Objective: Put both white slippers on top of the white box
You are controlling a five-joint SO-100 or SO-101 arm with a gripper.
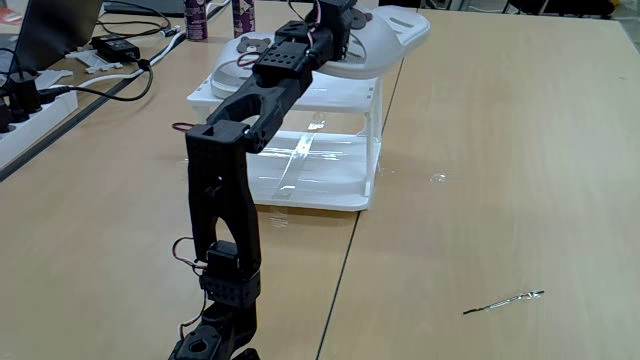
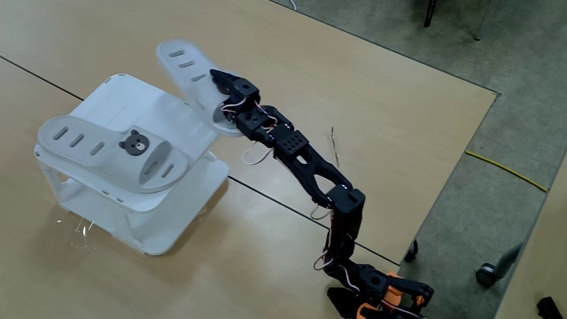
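Note:
One white slipper [image 2: 115,152] lies flat on top of the white box [image 2: 166,113], bear badge up; in a fixed view from behind the arm, this slipper [image 1: 243,48] shows at the box's [image 1: 322,196] far left. My gripper [image 2: 216,89] is shut on the second white slipper [image 2: 184,69], which hangs tilted at the box's top edge beside the first. In that same behind-the-arm view, the gripper [image 1: 340,38] holds that slipper [image 1: 398,34] above the box's far right corner. I cannot tell whether it touches the top.
A power strip [image 1: 28,108], cables and a black adapter [image 1: 118,47] lie at the left, with two purple bottles [image 1: 197,17] behind the box. A thin metal rod [image 1: 503,301] lies on the right of the table. The table edge [image 2: 443,190] runs close to my base.

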